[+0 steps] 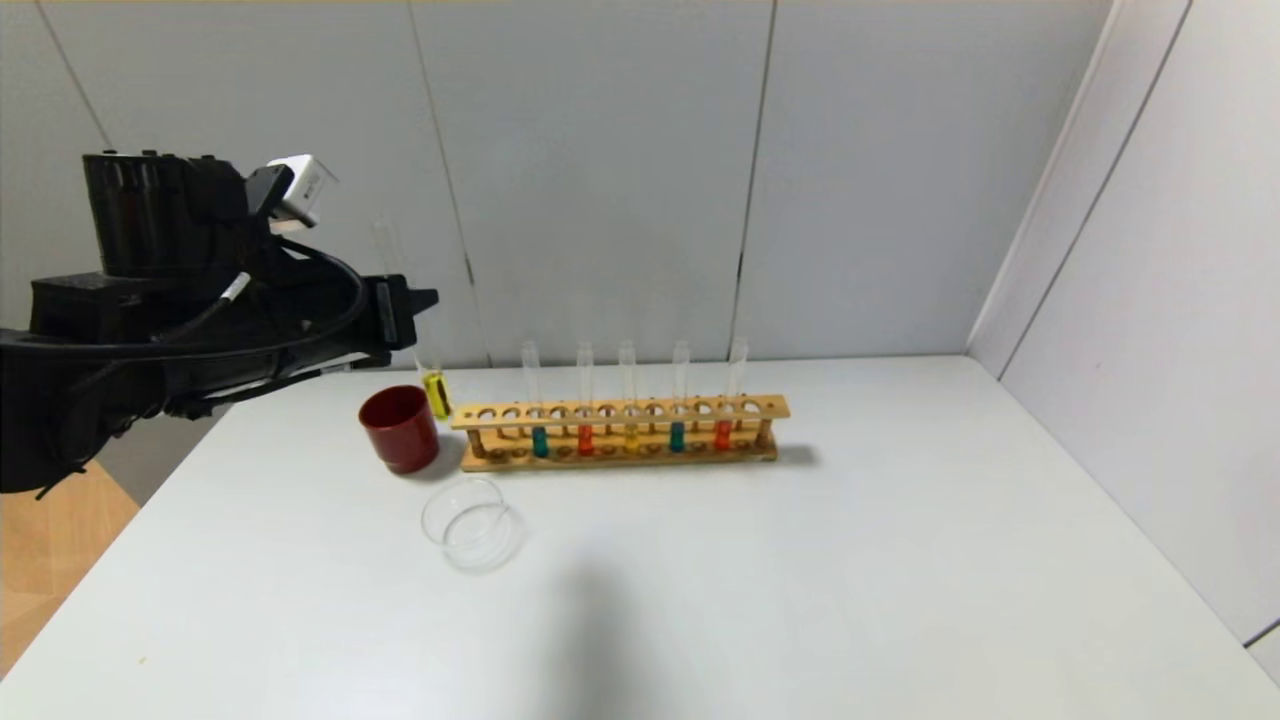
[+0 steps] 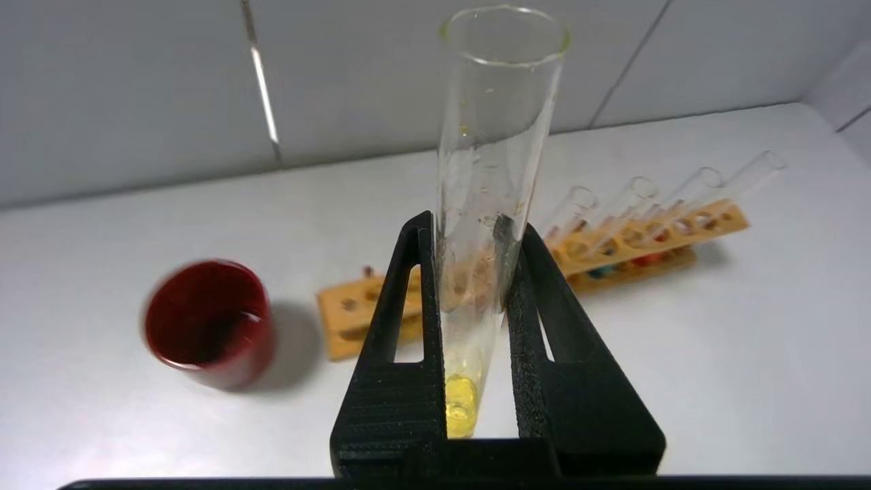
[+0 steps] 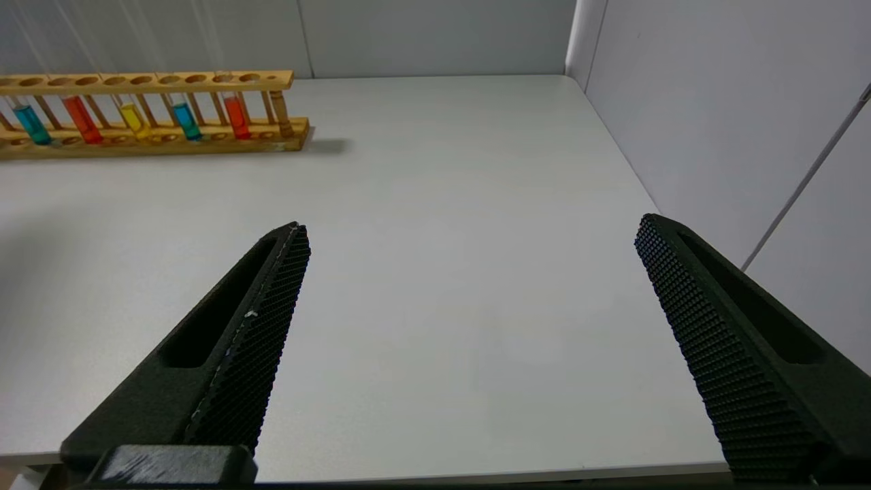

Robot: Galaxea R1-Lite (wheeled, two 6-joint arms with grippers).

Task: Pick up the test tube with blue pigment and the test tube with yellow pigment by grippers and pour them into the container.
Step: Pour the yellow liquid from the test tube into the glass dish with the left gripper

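My left gripper (image 1: pixel 410 310) is shut on the test tube with yellow pigment (image 1: pixel 436 393) and holds it nearly upright above the table, just behind the red cup and left of the rack. In the left wrist view the tube (image 2: pixel 490 136) stands between the fingers of the gripper (image 2: pixel 475 228), with the yellow liquid at its round bottom. Two tubes with blue pigment (image 1: pixel 540 441) (image 1: pixel 677 436) stand in the wooden rack (image 1: pixel 620 432). The clear glass container (image 1: pixel 472 523) sits in front of the cup. My right gripper (image 3: pixel 473 224) is open and empty over the table's near right part.
A dark red cup (image 1: pixel 399 428) stands by the rack's left end. The rack also holds two red tubes (image 1: pixel 585 440) and an amber-yellow tube (image 1: pixel 631 438). Grey walls close the back and the right side. The rack also shows in the right wrist view (image 3: pixel 150 109).
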